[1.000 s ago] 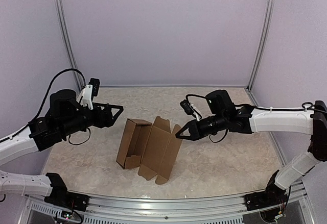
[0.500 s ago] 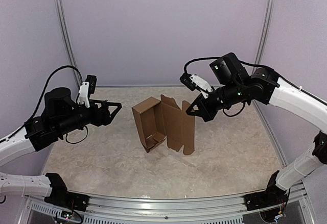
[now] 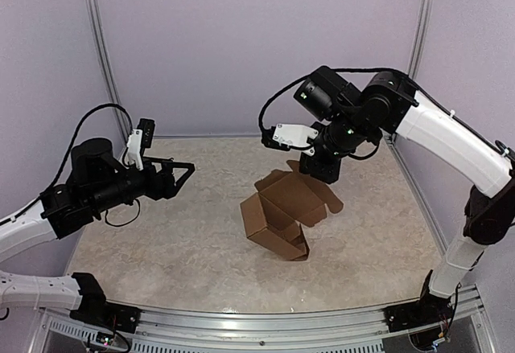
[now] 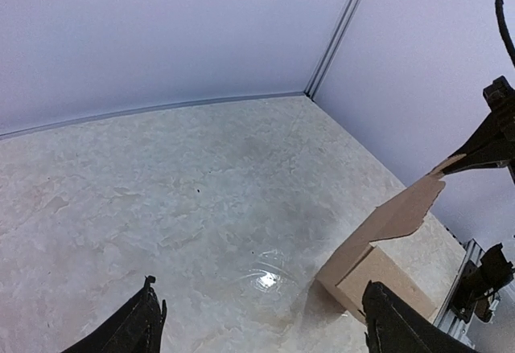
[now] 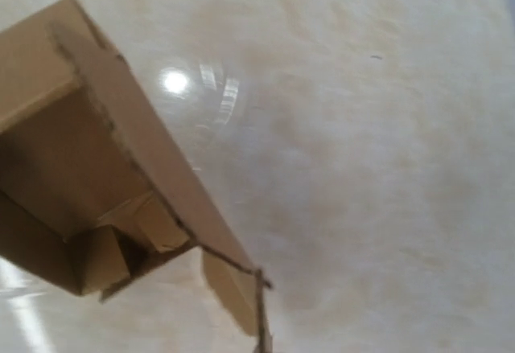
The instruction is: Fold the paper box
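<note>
Your right gripper point(image 3: 315, 162) pinches the lid flap of the paper box point(image 3: 278, 218), which stands tilted near the middle of the table point(image 3: 161, 240), its low edge seemingly resting there. The tray part looks formed. I judge the lid and tabs remain to be closed. Your left gripper point(image 3: 183, 176) hovers wide open, well apart.

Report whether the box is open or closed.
Open: the box has its lid raised, pinched by the right gripper; the inside shows.

Below the black right gripper point(image 3: 310, 162), the paper box point(image 3: 278, 216) is being seen in plain brown, and the table point(image 3: 177, 232) in cream marbling.
</note>
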Tool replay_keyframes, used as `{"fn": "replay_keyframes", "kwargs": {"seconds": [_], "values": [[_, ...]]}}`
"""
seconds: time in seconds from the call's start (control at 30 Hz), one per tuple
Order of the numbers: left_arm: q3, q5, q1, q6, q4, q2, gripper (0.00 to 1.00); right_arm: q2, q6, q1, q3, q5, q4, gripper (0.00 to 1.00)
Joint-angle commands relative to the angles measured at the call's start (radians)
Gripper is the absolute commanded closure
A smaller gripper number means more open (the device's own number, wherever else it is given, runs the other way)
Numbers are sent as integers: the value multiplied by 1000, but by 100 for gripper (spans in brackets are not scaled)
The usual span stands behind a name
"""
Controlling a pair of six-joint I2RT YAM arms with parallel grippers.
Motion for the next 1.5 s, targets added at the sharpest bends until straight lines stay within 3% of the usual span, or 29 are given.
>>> {"fn": "replay_keyframes", "kwargs": {"seconds": [0.0,0.63,0.8,0.97,1.13,1.33,1.47], "values": [[-31,48,5,-10,25,0,17,107,-84,36,133,177,-276,100],[-63,44,7,-26,23,-6,17,349,-192,96,246,239,-240,100],[-58,41,7,-26,23,8,17,373,-205,112,276,273,-207,73],[-57,38,7,-28,27,26,17,356,-225,114,286,354,-133,58],[-55,38,7,-29,24,44,17,284,-227,113,264,340,-9,46],[-38,65,6,-8,3,67,16,46,-197,89,12,329,287,30],[-37,99,5,11,-5,80,15,-87,-38,24,-174,307,448,26]]}}
